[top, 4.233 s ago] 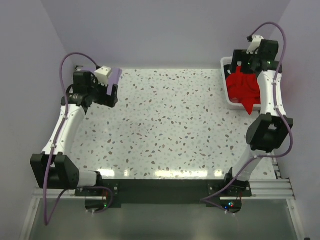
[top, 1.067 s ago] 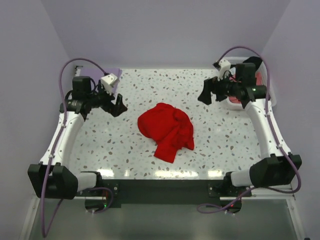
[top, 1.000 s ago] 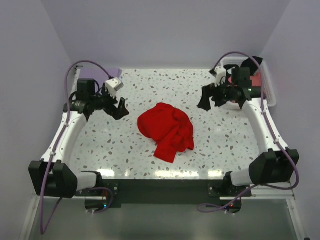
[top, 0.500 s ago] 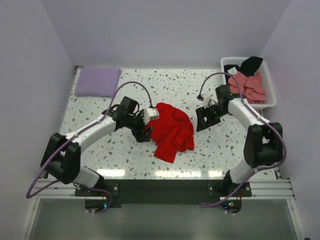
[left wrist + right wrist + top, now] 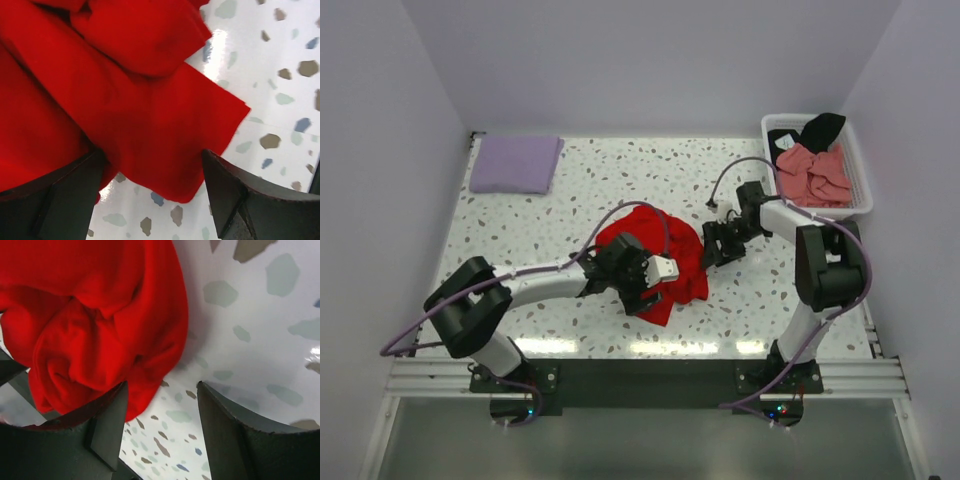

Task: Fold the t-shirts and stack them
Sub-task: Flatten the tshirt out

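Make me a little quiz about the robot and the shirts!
1. Fill in: the basket holds a pink shirt and a ____ one.
2. Where is the red shirt? A in the basket; B on the table; C held up in the air.
3. True or false: both pairs of jaws are open.

Key: 1 black shirt; 2 B; 3 true.
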Robot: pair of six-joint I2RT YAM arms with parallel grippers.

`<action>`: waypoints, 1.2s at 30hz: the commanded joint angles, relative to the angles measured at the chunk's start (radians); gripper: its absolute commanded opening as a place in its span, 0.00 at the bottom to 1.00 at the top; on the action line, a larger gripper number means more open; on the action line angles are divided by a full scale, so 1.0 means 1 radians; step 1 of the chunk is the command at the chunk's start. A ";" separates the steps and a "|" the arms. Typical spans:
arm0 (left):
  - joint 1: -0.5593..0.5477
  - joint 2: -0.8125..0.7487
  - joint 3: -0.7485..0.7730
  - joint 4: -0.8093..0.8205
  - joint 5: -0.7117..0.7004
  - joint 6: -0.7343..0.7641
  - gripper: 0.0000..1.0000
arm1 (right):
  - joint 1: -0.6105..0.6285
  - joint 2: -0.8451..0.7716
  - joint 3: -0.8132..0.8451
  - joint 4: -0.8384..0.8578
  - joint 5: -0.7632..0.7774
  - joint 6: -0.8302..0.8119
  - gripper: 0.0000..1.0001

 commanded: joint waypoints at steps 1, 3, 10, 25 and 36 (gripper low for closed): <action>-0.038 0.060 0.011 0.133 -0.121 -0.048 0.84 | 0.037 0.032 -0.011 0.102 -0.046 0.076 0.60; -0.043 0.080 0.015 0.140 -0.145 -0.061 0.78 | 0.044 0.049 -0.016 0.133 -0.054 0.107 0.55; 0.130 -0.071 0.098 -0.078 0.000 -0.066 0.00 | 0.016 0.051 0.085 0.003 -0.075 0.044 0.00; 0.709 -0.153 0.604 -0.633 0.171 0.299 0.00 | -0.078 -0.132 0.628 -0.207 0.040 -0.051 0.00; 0.919 -0.143 0.834 -0.704 0.256 0.452 0.00 | -0.087 -0.245 0.837 -0.221 0.201 -0.195 0.00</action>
